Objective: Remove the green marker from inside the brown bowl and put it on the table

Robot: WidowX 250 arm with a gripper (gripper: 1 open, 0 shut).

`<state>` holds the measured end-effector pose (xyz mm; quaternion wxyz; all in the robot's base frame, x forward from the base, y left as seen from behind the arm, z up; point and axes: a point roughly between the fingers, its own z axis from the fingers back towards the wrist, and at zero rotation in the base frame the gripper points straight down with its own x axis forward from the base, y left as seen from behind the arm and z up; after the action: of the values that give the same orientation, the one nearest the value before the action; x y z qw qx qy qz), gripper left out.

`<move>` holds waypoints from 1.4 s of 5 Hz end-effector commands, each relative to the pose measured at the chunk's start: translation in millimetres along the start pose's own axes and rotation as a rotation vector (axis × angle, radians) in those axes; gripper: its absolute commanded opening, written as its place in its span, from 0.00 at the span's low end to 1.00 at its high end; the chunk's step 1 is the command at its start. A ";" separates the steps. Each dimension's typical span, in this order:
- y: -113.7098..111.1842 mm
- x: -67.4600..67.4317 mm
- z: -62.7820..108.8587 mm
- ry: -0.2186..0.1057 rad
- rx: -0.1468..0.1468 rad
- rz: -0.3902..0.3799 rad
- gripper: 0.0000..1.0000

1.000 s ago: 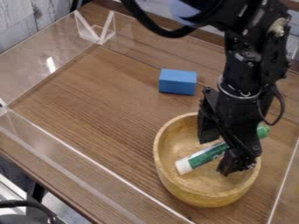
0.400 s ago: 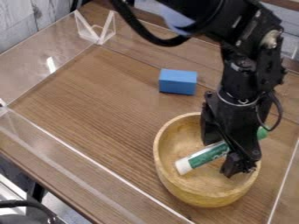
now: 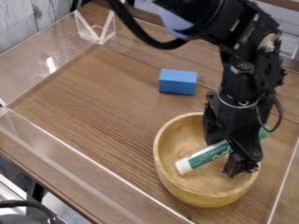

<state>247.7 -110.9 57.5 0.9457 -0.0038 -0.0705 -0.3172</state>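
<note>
A wide, shallow round bowl of light brown wood (image 3: 176, 166) sits at the near right of the brown wood-grain tabletop (image 3: 93, 96), close to the table's near edge. Inside it lies a thick cylindrical marker with a green-and-white barrel and white lettering (image 3: 201, 158), resting on the bowl's floor and slanting from the near left up toward the far right. Its white end points to the near left; the far right end, where a bit of green shows past the robot's hand near the bowl's rim, is mostly hidden.

A black robot arm reaches in from the top of the view and bends down over the bowl. Its black gripper (image 3: 233, 157) points downward into the bowl, directly over the right part of the marker. The jaws stand apart, one finger on either side of the marker's barrel, and they are not closed on it; whether a fingertip touches the marker or the bowl's floor cannot be told from this angle.

A small blue rectangular block (image 3: 177, 81) lies on the table beyond the bowl, to the far left of it and clearly apart from its rim. Low clear acrylic walls (image 3: 47, 66) border the tabletop along the left and far sides.
</note>
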 end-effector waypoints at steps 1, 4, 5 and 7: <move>1.0 7.8 6.3 -0.047 0.012 -0.011 1.00; 2.2 7.3 -2.4 -0.063 0.013 -0.007 1.00; 2.3 6.1 -7.2 -0.058 0.010 -0.003 1.00; 4.2 4.7 -11.2 -0.049 0.008 0.000 0.00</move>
<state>249.0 -110.6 38.4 0.9453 -0.0069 -0.0771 -0.3169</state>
